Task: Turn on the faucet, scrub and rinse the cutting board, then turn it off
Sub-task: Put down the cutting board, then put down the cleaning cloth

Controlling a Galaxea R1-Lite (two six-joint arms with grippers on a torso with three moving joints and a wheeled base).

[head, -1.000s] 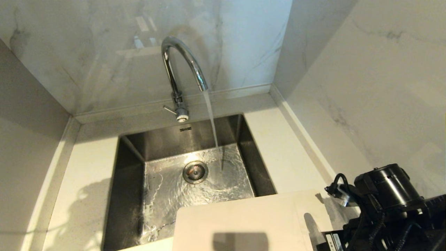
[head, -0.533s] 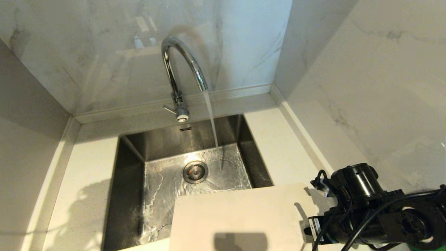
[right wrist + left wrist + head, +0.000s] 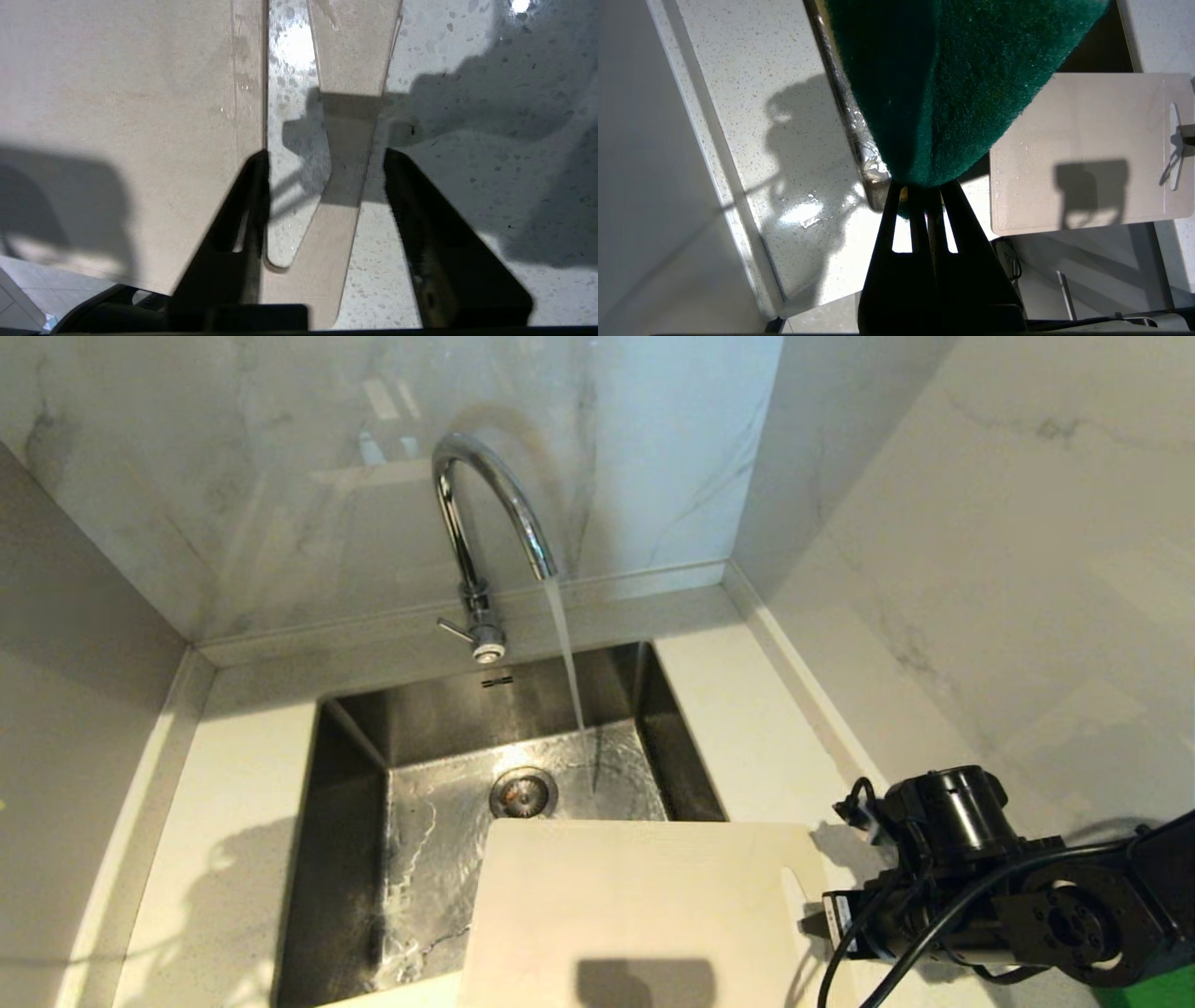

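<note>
The faucet (image 3: 485, 495) is running, and its stream (image 3: 565, 653) falls into the sink. The cream cutting board (image 3: 635, 896) lies flat over the sink's near right corner and the counter. Its handle slot faces my right gripper (image 3: 822, 924). In the right wrist view that gripper (image 3: 325, 156) is open. The board's handle strip (image 3: 350, 70) sits loosely between the fingers, with gaps on both sides. My left gripper (image 3: 920, 184) is shut on a dark green scouring pad (image 3: 952, 79), above the counter left of the board (image 3: 1083, 144).
The steel sink (image 3: 355, 784) has wet walls and a round drain (image 3: 523, 793). Speckled white counter (image 3: 233, 859) surrounds it, with a puddle (image 3: 803, 214) near the front left corner. Marble walls close in behind and on both sides. A bright green patch (image 3: 1158, 989) shows under my right arm.
My right arm has dropped and swung left, bringing the board farther over the sink and laying it flatter. The right jaws have opened off the handle strip. The water keeps running.
</note>
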